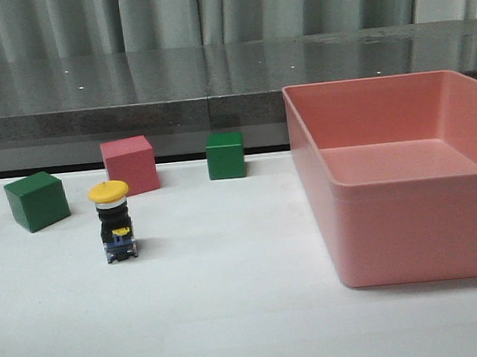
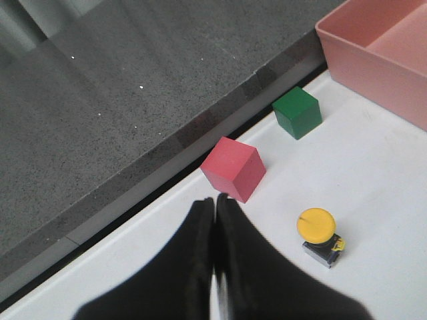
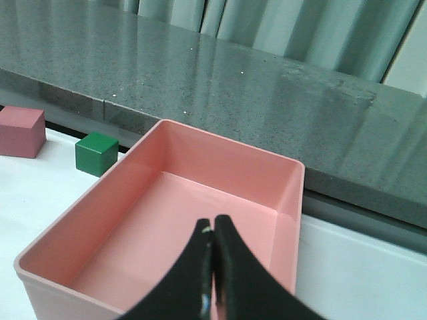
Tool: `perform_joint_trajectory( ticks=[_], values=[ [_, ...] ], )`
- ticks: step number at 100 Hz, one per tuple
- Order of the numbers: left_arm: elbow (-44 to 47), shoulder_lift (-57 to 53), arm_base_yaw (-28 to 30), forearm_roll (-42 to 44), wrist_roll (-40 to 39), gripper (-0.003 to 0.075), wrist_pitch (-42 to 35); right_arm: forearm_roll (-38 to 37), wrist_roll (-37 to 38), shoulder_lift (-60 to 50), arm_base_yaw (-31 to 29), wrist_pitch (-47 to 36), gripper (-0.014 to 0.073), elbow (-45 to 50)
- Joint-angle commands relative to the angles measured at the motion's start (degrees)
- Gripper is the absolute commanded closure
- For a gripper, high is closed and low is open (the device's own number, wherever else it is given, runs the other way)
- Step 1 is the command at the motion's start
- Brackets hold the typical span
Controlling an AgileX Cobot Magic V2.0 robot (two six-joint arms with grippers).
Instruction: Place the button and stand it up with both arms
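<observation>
Small yellow-capped black push-button (image 1: 113,220) stands upright on white table (image 1: 233,312); left gripper (image 2: 215,207) & right gripper (image 3: 212,230) both pressed together, holding nothing

Worktop (image 1: 252,328): white, matte
Far ledge (image 1: 130,83): dark grey speckled stone, glossy
Curtain (image 1: 166,14): grey-green, pleated, behind the ledge

Open table (image 1: 233,312) surrounds the button (image 1: 114,222); cubes (image 1: 129,165) stand behind, bin (image 1: 410,230) right.
</observation>
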Motion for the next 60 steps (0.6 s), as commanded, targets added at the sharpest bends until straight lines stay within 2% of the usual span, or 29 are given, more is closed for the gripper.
perform_joint_trajectory(
  ticks=[1,17,27,60],
  values=[
    [7.16,-7.15,0.33,-2.88,-0.73,0.0740,-11.87,0.20,-0.18,0.15,-0.27,-4.85,0.0670,-1.52],
    [19.49,-17.89,0.33,-8.41,-0.73,0.0740,-19.63,0.20,-0.18,0.15,-0.27,-4.85,0.0670,-1.52],
    [24.79,-22.81,0.33,-8.91,-0.73,0.0740,-20.86,0.20,-0.18,0.15,-0.27,-4.85,0.0670,-1.52],
    [31.03,-26.59,0.33,-12.85,-0.73,0.0740,-20.60,0.20,-0.18,0.15,-0.27,-4.85,0.0670,-1.52]
  ],
)
